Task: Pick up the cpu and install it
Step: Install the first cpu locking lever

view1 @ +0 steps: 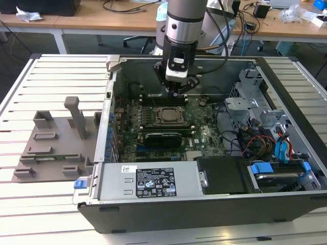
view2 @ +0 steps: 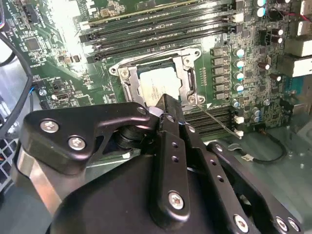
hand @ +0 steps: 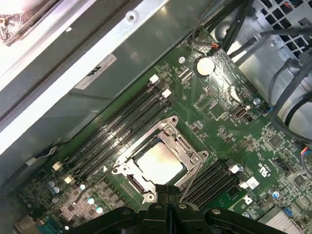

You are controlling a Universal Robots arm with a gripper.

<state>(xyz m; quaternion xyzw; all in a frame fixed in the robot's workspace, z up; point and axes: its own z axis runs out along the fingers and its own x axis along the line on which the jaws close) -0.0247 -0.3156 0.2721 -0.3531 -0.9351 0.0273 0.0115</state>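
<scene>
While hanging above the motherboard [hand: 219,102], holds gripper [hand: 166,192] fingertips pressed together, gripping nothing. Shows cpu [hand: 159,162] lying flat inside the socket frame [hand: 168,127].

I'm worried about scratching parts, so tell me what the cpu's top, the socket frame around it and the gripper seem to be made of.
The cpu looks like pale metal on top, matte with a soft glare. The socket frame around it seems stamped steel, silvery with bright edges. The gripper looks like black-coated metal or hard plastic, satin, joined by bright screws; I cannot tell which.
</scene>
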